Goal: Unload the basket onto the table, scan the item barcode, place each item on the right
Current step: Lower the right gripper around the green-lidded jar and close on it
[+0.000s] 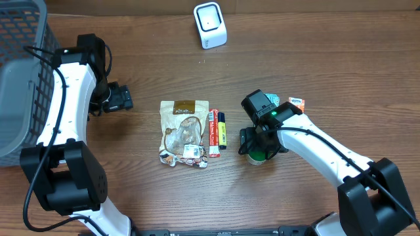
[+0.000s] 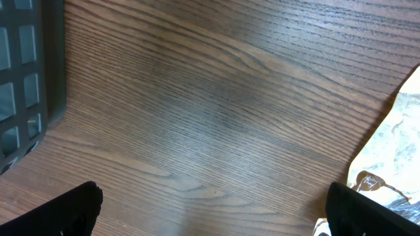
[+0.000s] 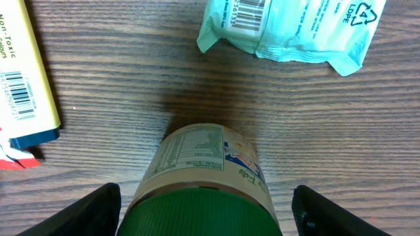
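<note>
A jar (image 3: 205,172) with a green ribbed lid and a pale printed label stands on the wood table; from overhead only its lid (image 1: 256,157) peeks out under the right arm. My right gripper (image 3: 207,213) straddles the lid, open, one dark finger (image 3: 98,211) on each side with a gap to the lid. No barcode on the jar shows. The white scanner (image 1: 210,25) stands at the far edge. My left gripper (image 2: 213,210) is open over bare wood, left of the snack bag (image 1: 185,131).
A teal packet (image 3: 289,26) with a barcode lies just beyond the jar. To its left lies a yellow marker (image 3: 23,78), beside a red packet (image 1: 214,132). An orange packet (image 1: 296,102) is to the right. A grey basket (image 1: 20,78) fills the left edge.
</note>
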`<action>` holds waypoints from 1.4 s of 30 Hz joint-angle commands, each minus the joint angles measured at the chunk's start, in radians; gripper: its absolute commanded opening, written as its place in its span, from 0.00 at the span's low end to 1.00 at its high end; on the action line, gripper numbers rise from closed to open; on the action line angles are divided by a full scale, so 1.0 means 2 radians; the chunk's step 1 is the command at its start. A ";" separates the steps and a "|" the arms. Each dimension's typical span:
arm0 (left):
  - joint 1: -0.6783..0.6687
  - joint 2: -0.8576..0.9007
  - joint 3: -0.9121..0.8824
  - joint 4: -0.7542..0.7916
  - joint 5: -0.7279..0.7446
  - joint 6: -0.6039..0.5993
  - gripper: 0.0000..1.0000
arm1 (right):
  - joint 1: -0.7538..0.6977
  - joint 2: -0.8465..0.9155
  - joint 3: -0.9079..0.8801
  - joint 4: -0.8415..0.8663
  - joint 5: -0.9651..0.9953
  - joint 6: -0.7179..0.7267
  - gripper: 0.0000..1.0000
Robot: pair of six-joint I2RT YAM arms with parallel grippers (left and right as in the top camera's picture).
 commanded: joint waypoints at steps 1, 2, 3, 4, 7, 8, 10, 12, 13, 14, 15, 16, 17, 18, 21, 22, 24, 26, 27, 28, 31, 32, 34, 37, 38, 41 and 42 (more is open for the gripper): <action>-0.003 0.003 0.006 -0.001 0.002 0.010 1.00 | 0.000 0.006 -0.004 -0.001 -0.002 0.002 0.84; -0.003 0.003 0.006 -0.001 0.002 0.010 1.00 | 0.000 0.008 -0.004 -0.001 -0.002 0.002 0.84; -0.003 0.003 0.006 -0.001 0.002 0.010 1.00 | 0.000 0.011 -0.004 -0.001 -0.002 0.002 0.84; -0.003 0.004 0.006 -0.001 0.002 0.010 1.00 | 0.000 0.014 -0.004 -0.001 -0.002 0.002 0.84; -0.003 0.003 0.006 -0.001 0.002 0.010 1.00 | 0.000 0.030 -0.004 0.000 -0.002 0.006 0.84; -0.003 0.003 0.006 -0.001 0.002 0.010 1.00 | 0.000 0.034 -0.004 0.000 -0.002 0.006 0.84; -0.003 0.003 0.006 -0.001 0.002 0.010 1.00 | 0.000 0.041 -0.004 0.000 -0.002 0.006 0.80; -0.004 0.003 0.006 -0.001 0.002 0.010 1.00 | 0.000 0.043 -0.004 0.000 -0.002 0.010 0.79; -0.003 0.003 0.006 -0.001 0.002 0.010 1.00 | 0.000 0.043 -0.004 0.000 -0.003 0.014 0.79; -0.003 0.003 0.006 -0.001 0.002 0.010 1.00 | 0.000 0.043 -0.004 0.000 -0.006 0.015 0.79; -0.003 0.003 0.006 -0.001 0.002 0.010 1.00 | 0.000 0.043 -0.004 0.000 -0.010 0.015 0.79; -0.003 0.003 0.006 -0.001 0.002 0.010 1.00 | 0.000 0.043 -0.004 0.000 -0.010 0.015 0.79; -0.003 0.003 0.006 -0.001 0.002 0.010 1.00 | 0.000 0.043 -0.004 0.000 -0.010 0.015 0.79; -0.003 0.003 0.006 -0.001 0.002 0.010 1.00 | 0.000 0.043 -0.004 -0.001 -0.010 0.015 0.79; -0.003 0.003 0.006 -0.001 0.002 0.010 0.99 | 0.000 0.043 -0.004 -0.003 -0.010 0.015 0.79; -0.003 0.003 0.006 -0.001 0.002 0.010 1.00 | 0.000 0.043 -0.004 -0.003 -0.010 0.015 0.79; -0.003 0.003 0.006 -0.001 0.002 0.010 1.00 | 0.000 0.043 -0.004 -0.003 -0.010 0.015 0.79; -0.003 0.003 0.006 -0.001 0.002 0.010 1.00 | 0.000 0.043 -0.004 -0.002 -0.010 0.015 0.79; -0.003 0.003 0.006 -0.001 0.002 0.010 1.00 | 0.000 0.043 -0.004 -0.002 -0.010 0.015 0.79; -0.003 0.003 0.006 -0.001 0.002 0.010 1.00 | 0.000 0.043 -0.004 -0.002 -0.010 0.015 0.79; -0.003 0.003 0.006 -0.001 0.002 0.010 1.00 | 0.000 0.043 -0.008 0.002 -0.009 0.015 0.79; -0.003 0.003 0.006 -0.001 0.002 0.010 1.00 | 0.000 0.043 -0.009 0.005 -0.010 0.015 0.79; -0.003 0.003 0.006 -0.001 0.002 0.010 1.00 | 0.000 0.043 -0.012 0.008 -0.010 0.015 0.80; -0.003 0.003 0.006 -0.001 0.002 0.010 1.00 | 0.000 0.044 -0.013 0.010 -0.010 0.015 0.81; -0.003 0.003 0.006 -0.001 0.002 0.010 1.00 | 0.000 0.044 -0.013 0.010 -0.010 0.015 0.81; -0.003 0.003 0.006 -0.001 0.002 0.010 1.00 | 0.000 0.044 -0.013 0.010 -0.010 0.015 0.80; -0.003 0.003 0.006 -0.001 0.002 0.010 1.00 | 0.000 0.044 -0.013 0.010 -0.010 0.015 0.80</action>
